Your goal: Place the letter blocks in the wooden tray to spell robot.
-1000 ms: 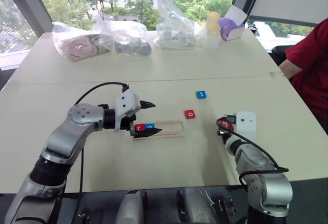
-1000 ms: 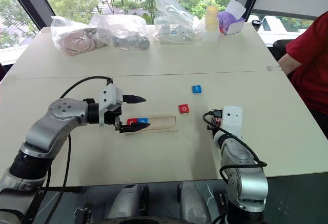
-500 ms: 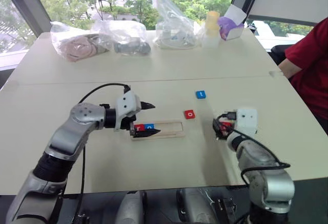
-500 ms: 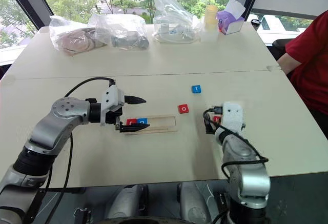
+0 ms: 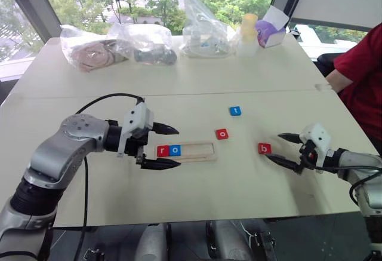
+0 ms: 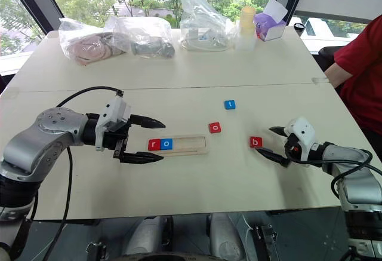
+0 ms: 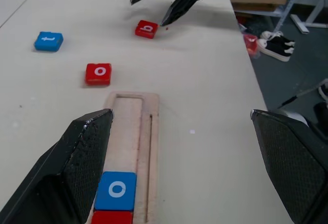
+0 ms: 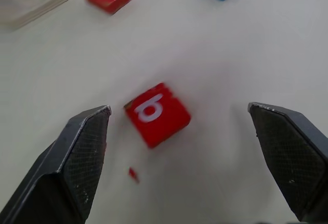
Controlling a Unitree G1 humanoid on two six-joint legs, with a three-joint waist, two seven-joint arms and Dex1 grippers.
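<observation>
The wooden tray (image 5: 194, 152) lies mid-table with a red r block (image 5: 162, 150) and a blue o block (image 5: 175, 150) at its left end. A red o block (image 5: 222, 134) and a blue t block (image 5: 235, 111) lie on the table beyond the tray's right end. A red b block (image 5: 264, 149) lies flat further right. My right gripper (image 5: 273, 146) stands open just right of the b block, not touching it. My left gripper (image 5: 178, 147) is open at the tray's left end, one finger on either side, holding nothing.
Plastic bags (image 5: 89, 52) with odds and ends, a yellow cup stack (image 5: 247, 31) and a purple box (image 5: 267, 31) line the table's far edge. A person in a red sleeve (image 5: 364, 73) sits at the right side.
My right gripper has opened, let go of the red b block onto the table, and swung out to the right. My left gripper has drawn back a little to the left.
</observation>
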